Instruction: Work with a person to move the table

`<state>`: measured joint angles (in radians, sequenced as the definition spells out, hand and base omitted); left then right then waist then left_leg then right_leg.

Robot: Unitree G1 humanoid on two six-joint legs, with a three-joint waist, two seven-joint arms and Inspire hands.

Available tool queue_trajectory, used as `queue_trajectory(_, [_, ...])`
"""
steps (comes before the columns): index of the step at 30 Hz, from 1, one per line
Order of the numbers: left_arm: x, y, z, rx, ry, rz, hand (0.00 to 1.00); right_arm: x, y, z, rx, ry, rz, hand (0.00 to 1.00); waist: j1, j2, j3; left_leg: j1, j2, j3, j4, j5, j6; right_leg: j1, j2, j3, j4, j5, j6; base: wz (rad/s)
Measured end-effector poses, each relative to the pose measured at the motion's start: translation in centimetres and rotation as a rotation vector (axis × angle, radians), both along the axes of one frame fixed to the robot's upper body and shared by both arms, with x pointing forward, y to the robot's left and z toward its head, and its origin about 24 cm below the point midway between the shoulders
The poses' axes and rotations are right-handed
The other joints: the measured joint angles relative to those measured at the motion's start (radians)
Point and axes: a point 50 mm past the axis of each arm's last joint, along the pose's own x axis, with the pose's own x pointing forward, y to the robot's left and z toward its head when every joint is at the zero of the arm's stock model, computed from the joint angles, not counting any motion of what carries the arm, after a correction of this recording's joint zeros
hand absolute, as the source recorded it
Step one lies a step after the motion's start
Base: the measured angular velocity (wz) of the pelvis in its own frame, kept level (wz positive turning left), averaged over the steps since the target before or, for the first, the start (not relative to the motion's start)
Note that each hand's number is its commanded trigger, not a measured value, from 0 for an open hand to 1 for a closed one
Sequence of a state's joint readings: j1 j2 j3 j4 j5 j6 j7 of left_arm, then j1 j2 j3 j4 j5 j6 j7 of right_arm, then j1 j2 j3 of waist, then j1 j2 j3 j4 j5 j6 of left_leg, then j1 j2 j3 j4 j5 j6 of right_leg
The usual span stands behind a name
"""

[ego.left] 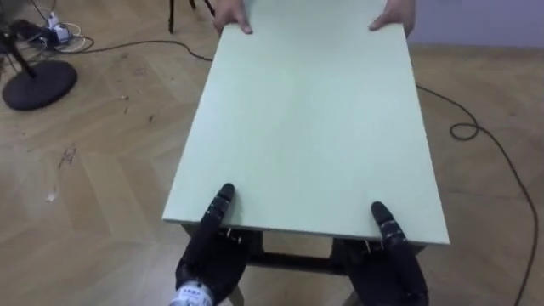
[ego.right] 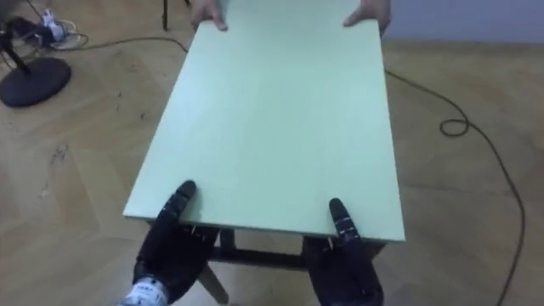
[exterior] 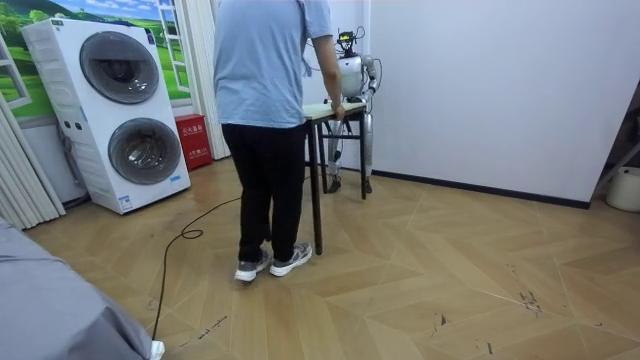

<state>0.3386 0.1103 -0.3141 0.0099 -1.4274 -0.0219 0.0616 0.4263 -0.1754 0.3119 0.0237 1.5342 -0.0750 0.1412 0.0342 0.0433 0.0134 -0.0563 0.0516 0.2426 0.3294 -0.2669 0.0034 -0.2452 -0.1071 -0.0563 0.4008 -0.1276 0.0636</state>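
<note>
On table (ego.left: 314, 127) edge, left hand (ego.left: 210, 255), right hand (ego.left: 393, 265)

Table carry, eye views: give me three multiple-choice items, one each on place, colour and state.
1. Where on the table are the person's hands?
A. at its far end
B. on its long sides
C. off it

2. What colour is the tabletop?
A. dark brown
B. pale green
C. red

3. How do the robot's left hand and right hand meet the table?
A. they hang clear of it
B. they lie flat mid-top
C. thumb over the near edge, palm below

Key: 1 A, both hands sit at the far corners. 2 B, the top is an even pale green. 3 C, a dark thumb lies on top at each near corner.
</note>
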Motion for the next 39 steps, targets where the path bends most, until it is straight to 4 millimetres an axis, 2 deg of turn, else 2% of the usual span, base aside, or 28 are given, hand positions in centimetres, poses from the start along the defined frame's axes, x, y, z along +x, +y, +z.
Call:
queue_trajectory(1, [0.0, 0.5, 0.0, 0.02, -0.001, 0.002, 1.0, -0.1, 0.4, -0.1, 0.012, 0.016, 0.003, 1.0, -0.001, -0.017, 0.001, 0.028, -0.009, 0.002, -0.056, 0.032, -0.005, 0.031, 0.006, 0.001, -0.06, 0.036, -0.005, 0.0])
queue_trajectory(3, [-0.2, 0.8, -0.1, 0.031, 0.001, 0.004, 1.0, -0.2, 0.6, -0.2, 0.016, 0.025, 0.011, 1.0, 0.004, -0.028, 0.0013, 0.04, -0.011, 0.013, -0.09, 0.049, 0.004, 0.056, 0.014, 0.002, -0.128, 0.088, -0.012, -0.18])
queue_trajectory(6, [-0.3, 1.0, -0.1, 0.039, 0.001, 0.004, 1.0, -0.3, 0.8, -0.2, 0.014, 0.028, 0.018, 1.0, 0.012, -0.03, 0.0022, 0.047, -0.013, 0.025, -0.1, 0.05, 0.01, 0.068, 0.016, 0.002, -0.165, 0.111, -0.007, -0.16])
queue_trajectory(19, [-0.1, 1.5, 0.5, 0.077, -0.038, 0.002, 1.0, -0.4, 1.2, -0.2, 0.027, 0.025, 0.021, 1.0, 0.0, -0.05, 0.0149, 0.051, -0.01, 0.021, -0.135, 0.051, 0.006, 0.069, 0.026, -0.012, -0.196, 0.11, -0.006, 0.0])
queue_trajectory(32, [-0.1, 1.6, 0.6, 0.089, -0.045, -0.001, 1.0, -0.7, 1.7, -0.3, 0.059, 0.03, 0.006, 1.0, -0.004, -0.046, 0.0175, 0.057, -0.005, 0.001, -0.144, 0.051, 0.004, 0.084, 0.026, -0.046, -0.197, 0.112, -0.009, 0.02])
queue_trajectory(39, [0.0, 1.6, 0.6, 0.1, -0.057, -0.007, 1.0, -1.1, 1.9, -0.4, 0.062, 0.022, -0.005, 1.0, 0.003, -0.042, 0.0161, 0.035, 0.007, -0.025, -0.138, 0.055, -0.008, 0.078, 0.028, -0.104, -0.198, 0.111, -0.019, 0.1])
